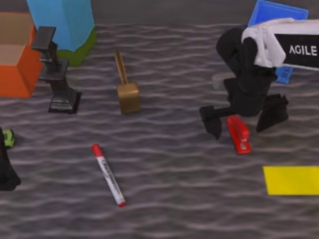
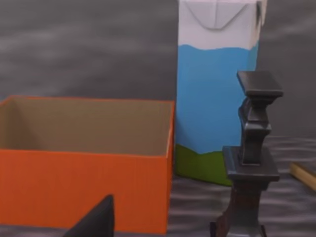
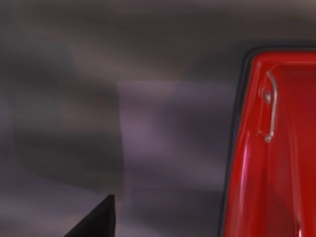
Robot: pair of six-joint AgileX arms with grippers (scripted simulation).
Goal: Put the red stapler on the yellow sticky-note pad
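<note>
The red stapler (image 1: 238,134) lies on the table right of centre, its length running toward the front. My right gripper (image 1: 241,118) hangs just over the stapler's far end, open, one dark finger on each side and neither touching it. The right wrist view shows the stapler (image 3: 276,148) close up beside one fingertip (image 3: 98,219). The yellow sticky-note pad (image 1: 291,180) lies flat at the front right, apart from the stapler and bare. My left gripper (image 1: 5,169) is parked at the table's left edge, open and holding nothing.
A white marker with a red cap (image 1: 107,175) lies front left of centre. A brass mallet (image 1: 127,92), a black stand (image 1: 57,74), an orange box (image 1: 15,55) and a blue-and-white carton (image 1: 65,25) fill the back left. A blue block (image 1: 279,20) sits behind the right arm.
</note>
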